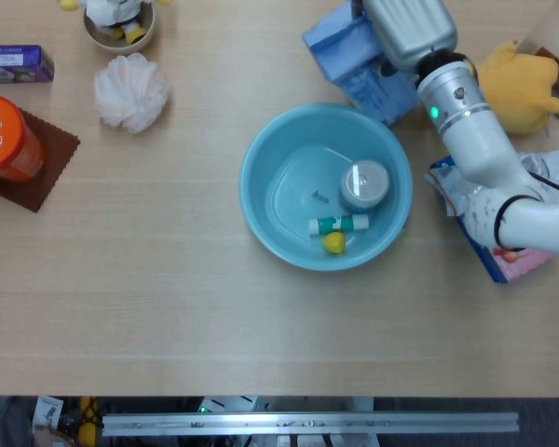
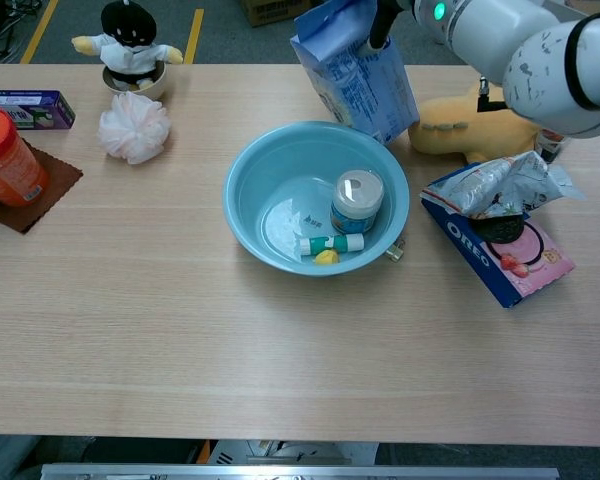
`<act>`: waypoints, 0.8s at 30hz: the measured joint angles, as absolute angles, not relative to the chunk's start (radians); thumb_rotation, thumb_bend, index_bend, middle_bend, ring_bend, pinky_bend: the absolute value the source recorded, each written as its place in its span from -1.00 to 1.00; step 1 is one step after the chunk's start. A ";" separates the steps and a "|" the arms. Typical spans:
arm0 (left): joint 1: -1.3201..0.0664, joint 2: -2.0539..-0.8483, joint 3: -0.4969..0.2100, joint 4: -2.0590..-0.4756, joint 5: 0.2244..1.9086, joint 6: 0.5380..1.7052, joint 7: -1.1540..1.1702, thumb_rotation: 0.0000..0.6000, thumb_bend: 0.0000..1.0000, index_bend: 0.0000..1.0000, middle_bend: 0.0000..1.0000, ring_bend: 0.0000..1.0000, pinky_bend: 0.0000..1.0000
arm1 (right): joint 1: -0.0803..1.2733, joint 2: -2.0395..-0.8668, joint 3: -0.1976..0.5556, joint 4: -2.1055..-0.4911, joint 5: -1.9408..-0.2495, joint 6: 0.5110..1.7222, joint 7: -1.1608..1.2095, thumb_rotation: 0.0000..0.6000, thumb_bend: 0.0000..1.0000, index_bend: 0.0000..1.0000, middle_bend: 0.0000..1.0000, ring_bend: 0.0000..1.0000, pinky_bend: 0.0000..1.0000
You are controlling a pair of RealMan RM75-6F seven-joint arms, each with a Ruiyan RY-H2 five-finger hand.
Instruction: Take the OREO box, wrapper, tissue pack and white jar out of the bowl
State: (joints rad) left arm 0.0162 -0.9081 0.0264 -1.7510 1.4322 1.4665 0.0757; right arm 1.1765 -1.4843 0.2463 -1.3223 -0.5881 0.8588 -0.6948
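My right hand [image 2: 385, 22] [image 1: 401, 33] grips the top of the blue tissue pack [image 2: 355, 75] [image 1: 349, 56]. The pack leans tilted just behind the far right rim of the light blue bowl [image 1: 252, 186] [image 2: 235, 190]. Inside the bowl the white jar [image 1: 364, 183] [image 2: 357, 200] stands upright at the right, beside a small green-and-white tube [image 1: 339, 223] and a yellow bit [image 1: 334, 242]. The OREO box [image 2: 505, 255] [image 1: 517, 265] lies on the table right of the bowl, with the crumpled wrapper [image 2: 505, 185] on top of it. My right forearm covers part of both in the head view.
A yellow plush [image 2: 470, 125] [image 1: 522, 84] lies at the back right. At the back left are a pink puff [image 1: 130, 90], a figurine in a small dish [image 1: 119, 19], a purple box [image 1: 14, 63] and an orange can [image 1: 5, 135] on a brown mat.
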 measured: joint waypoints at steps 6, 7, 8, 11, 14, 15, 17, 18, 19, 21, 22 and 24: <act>0.015 -0.910 0.026 -1.754 1.436 1.466 0.081 1.00 -0.28 -0.63 -0.54 -0.58 -0.67 | 1.181 -1.472 0.251 -1.341 -0.595 0.855 -0.684 1.00 0.00 -0.99 -0.70 -0.66 -0.27; 0.015 -0.909 0.025 -1.755 1.436 1.466 0.081 1.00 -0.28 -0.63 -0.54 -0.58 -0.67 | 1.181 -1.470 0.252 -1.344 -0.601 0.857 -0.680 1.00 0.00 -1.00 -0.72 -0.68 -0.29; 0.015 -0.909 0.025 -1.755 1.436 1.467 0.082 1.00 -0.28 -0.63 -0.54 -0.58 -0.67 | 1.180 -1.465 0.253 -1.349 -0.608 0.858 -0.673 1.00 0.00 -1.00 -0.73 -0.69 -0.30; 0.016 -0.909 0.025 -1.756 1.435 1.468 0.082 1.00 -0.28 -0.63 -0.54 -0.58 -0.67 | 1.175 -1.449 0.257 -1.373 -0.620 0.859 -0.658 1.00 0.00 -1.00 -0.73 -0.69 -0.30; 0.016 -0.909 0.026 -1.756 1.435 1.466 0.083 1.00 -0.28 -0.63 -0.54 -0.58 -0.67 | 1.165 -1.425 0.256 -1.418 -0.644 0.859 -0.639 1.00 0.00 -1.00 -0.69 -0.69 -0.30; 0.015 -0.909 0.026 -1.756 1.435 1.465 0.083 1.00 -0.28 -0.63 -0.54 -0.58 -0.67 | 1.161 -1.415 0.255 -1.436 -0.653 0.858 -0.633 1.00 -0.01 -1.00 -0.67 -0.69 -0.29; 0.014 -0.910 0.025 -1.756 1.436 1.464 0.084 1.00 -0.28 -0.63 -0.54 -0.58 -0.67 | 1.149 -1.388 0.247 -1.485 -0.678 0.855 -0.623 1.00 -0.11 -0.98 -0.63 -0.67 -0.24; 0.014 -0.910 0.025 -1.756 1.436 1.463 0.084 1.00 -0.28 -0.63 -0.54 -0.58 -0.67 | 1.144 -1.375 0.241 -1.509 -0.691 0.853 -0.620 1.00 -0.19 -0.94 -0.59 -0.64 -0.19; 0.013 -0.911 0.025 -1.756 1.436 1.462 0.085 1.00 -0.28 -0.63 -0.54 -0.58 -0.67 | 1.138 -1.361 0.233 -1.534 -0.705 0.851 -0.617 1.00 -0.31 -0.88 -0.54 -0.58 -0.13; 0.011 -0.912 0.025 -1.757 1.437 1.458 0.088 1.00 -0.28 -0.63 -0.54 -0.58 -0.67 | 1.124 -1.326 0.213 -1.595 -0.738 0.848 -0.614 1.00 -0.49 -0.75 -0.41 -0.46 -0.02; 0.009 -0.913 0.025 -1.758 1.438 1.456 0.090 1.00 -0.28 -0.63 -0.54 -0.58 -0.67 | 1.117 -1.311 0.202 -1.621 -0.754 0.847 -0.614 1.00 -0.58 -0.68 -0.34 -0.37 0.05; 0.006 -0.914 0.026 -1.759 1.443 1.452 0.094 1.00 -0.28 -0.63 -0.54 -0.58 -0.67 | 1.102 -1.278 0.173 -1.680 -0.791 0.846 -0.617 1.00 -0.73 -0.54 -0.23 -0.25 0.17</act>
State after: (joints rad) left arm 0.0061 -0.9140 0.0260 -1.7594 1.4428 1.4519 0.0939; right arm 1.1022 -1.2780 0.1731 -1.6802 -0.7913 0.8464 -0.6169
